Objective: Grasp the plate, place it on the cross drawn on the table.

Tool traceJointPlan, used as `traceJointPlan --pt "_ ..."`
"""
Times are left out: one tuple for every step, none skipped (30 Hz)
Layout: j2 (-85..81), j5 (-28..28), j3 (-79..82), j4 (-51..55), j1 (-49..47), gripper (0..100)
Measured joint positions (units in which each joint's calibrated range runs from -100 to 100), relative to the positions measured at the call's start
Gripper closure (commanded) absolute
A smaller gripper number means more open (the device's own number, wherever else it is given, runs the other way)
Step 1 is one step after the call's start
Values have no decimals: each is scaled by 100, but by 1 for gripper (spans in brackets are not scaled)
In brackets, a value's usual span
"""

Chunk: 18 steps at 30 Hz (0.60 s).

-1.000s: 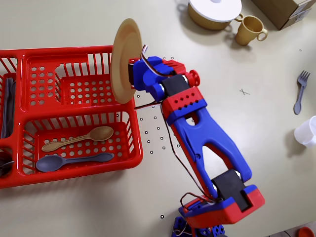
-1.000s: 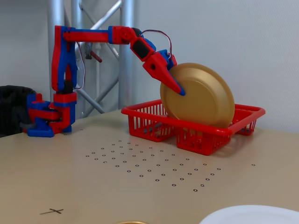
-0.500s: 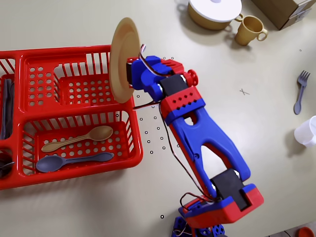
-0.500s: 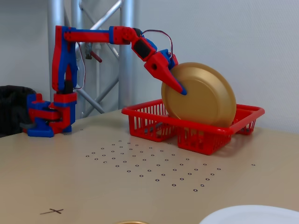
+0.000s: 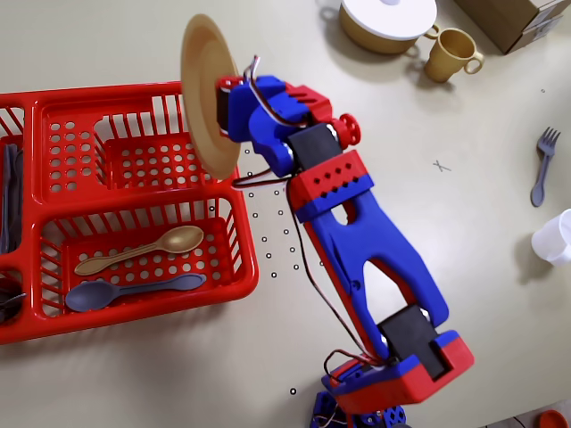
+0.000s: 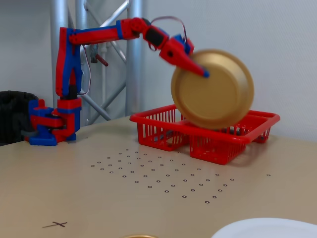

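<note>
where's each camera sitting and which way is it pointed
Overhead view: above the table, looking straight down; arm shows, with its base mostly cut off at the bottom edge.
Fixed view: low at table height, facing a grey wall; arm seen side-on.
Shared: the plate held on edge in the gripper above the red basket, the cross, the dot grid.

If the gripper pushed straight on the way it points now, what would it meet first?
Nothing new: the gripper is already clamped on the plate. Past the plate, its down-and-outward line likely heads into the red basket, though depth is uncertain.
</note>
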Motion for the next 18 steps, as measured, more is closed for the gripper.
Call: traceJointPlan --pt "0 -39 -63 -8 -27 100" --pt "0 -98 -63 -8 -27 100" --pt "0 -98 -63 -8 -27 100" --pt "0 -78 -63 -8 -9 100" --pt "0 -127 -63 -8 27 100" --pt "0 -171 -81 -8 46 100" --pt "0 -215 -154 -8 46 100" --pt "0 -264 -235 -8 46 100" --pt "0 -308 -335 -8 46 100" --pt "0 -347 -452 -8 27 100" --pt "0 -376 -561 -8 18 100" --pt "8 -405 -669 -8 9 100" --pt "33 -405 -750 -8 0 100" --pt "41 -405 -796 -8 0 100" --pt "82 -405 -823 -8 0 100" --pt "106 -464 -832 -8 9 100" --pt "131 -513 -841 -8 27 100" --pt "147 -562 -841 -16 82 100"
